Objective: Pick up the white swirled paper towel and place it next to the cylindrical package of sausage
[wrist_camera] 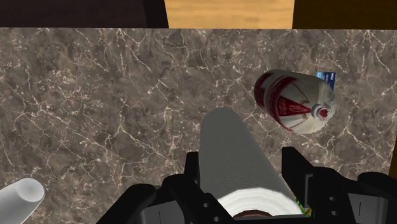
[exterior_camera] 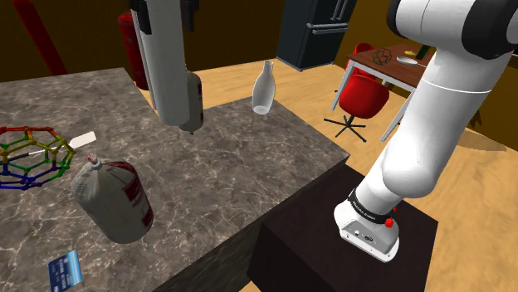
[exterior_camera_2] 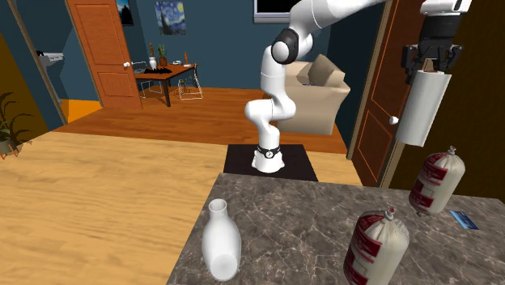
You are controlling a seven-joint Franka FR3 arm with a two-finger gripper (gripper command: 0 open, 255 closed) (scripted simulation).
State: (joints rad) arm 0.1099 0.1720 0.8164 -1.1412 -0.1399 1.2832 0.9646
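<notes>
White paper towel roll (wrist_camera: 234,149) clasped in tool (wrist_camera: 245,167) above marble counter (wrist_camera: 95,95); sausage package (wrist_camera: 292,102) nearby.

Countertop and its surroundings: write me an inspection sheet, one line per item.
Surface: marbled countertop, with the arm's dark stand against its edge.
Job's things: paper towel roll held in the air above the countertop; sausage package on it, apart from the roll.
Clutter: white bottle, coloured wire ball, blue card, second sausage package.
Pincer: pincer shut on the roll's upper end.
Cables: nothing seen.
Surroundings: red chair, table, wood floor.
</notes>
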